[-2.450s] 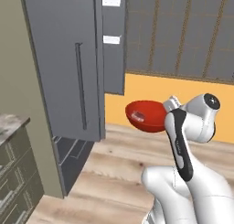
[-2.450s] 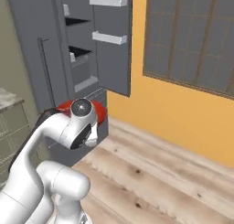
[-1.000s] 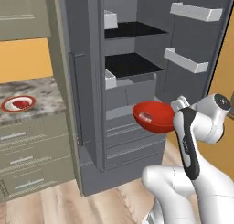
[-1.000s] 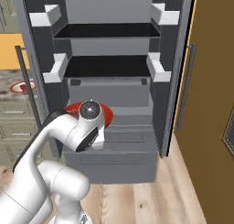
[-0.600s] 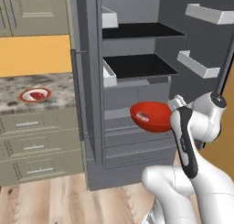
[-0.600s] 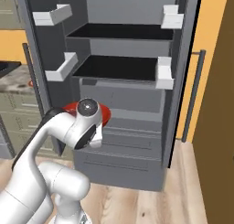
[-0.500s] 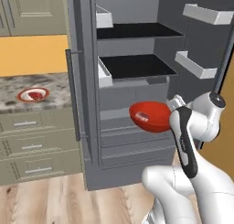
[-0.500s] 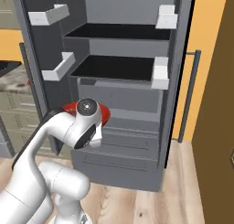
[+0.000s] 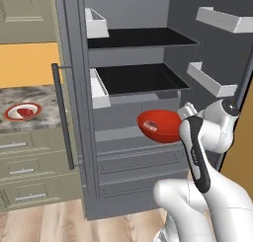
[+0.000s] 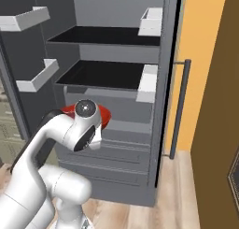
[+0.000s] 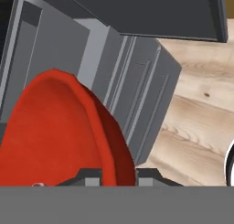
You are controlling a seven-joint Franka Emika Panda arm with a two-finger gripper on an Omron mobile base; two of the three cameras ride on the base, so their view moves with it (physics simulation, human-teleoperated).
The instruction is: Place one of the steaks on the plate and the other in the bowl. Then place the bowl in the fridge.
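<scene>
Base shifted nearer open fridge (image 9: 148, 53), hand (image 11: 118, 175) clamped on bowl (image 9: 159, 125) rim

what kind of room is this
A kitchen, rendered in simulation: an open grey fridge with dark shelves, a stone counter over drawers, and a plate on it.

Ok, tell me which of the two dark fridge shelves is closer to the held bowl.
The lower shelf, just above the red bowl in the gripper; the upper shelf sits higher.
</scene>
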